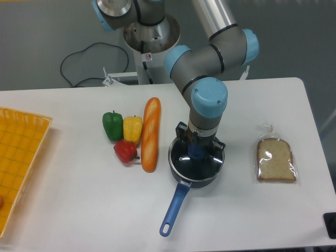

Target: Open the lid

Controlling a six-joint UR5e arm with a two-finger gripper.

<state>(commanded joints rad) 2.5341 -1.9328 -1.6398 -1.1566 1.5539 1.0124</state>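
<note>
The lid is dark glass with a metal rim and sits flat on the blue saucepan, whose long blue handle points toward the table's front. The lid's blue knob shows at its centre. My gripper hangs straight down over the lid, open, with its black fingers standing to either side of the knob, apart from it. The wrist hides the back part of the lid.
A baguette lies just left of the pan, with green, yellow and red peppers beyond it. A bagged bread slice lies to the right. An orange basket sits at the left edge.
</note>
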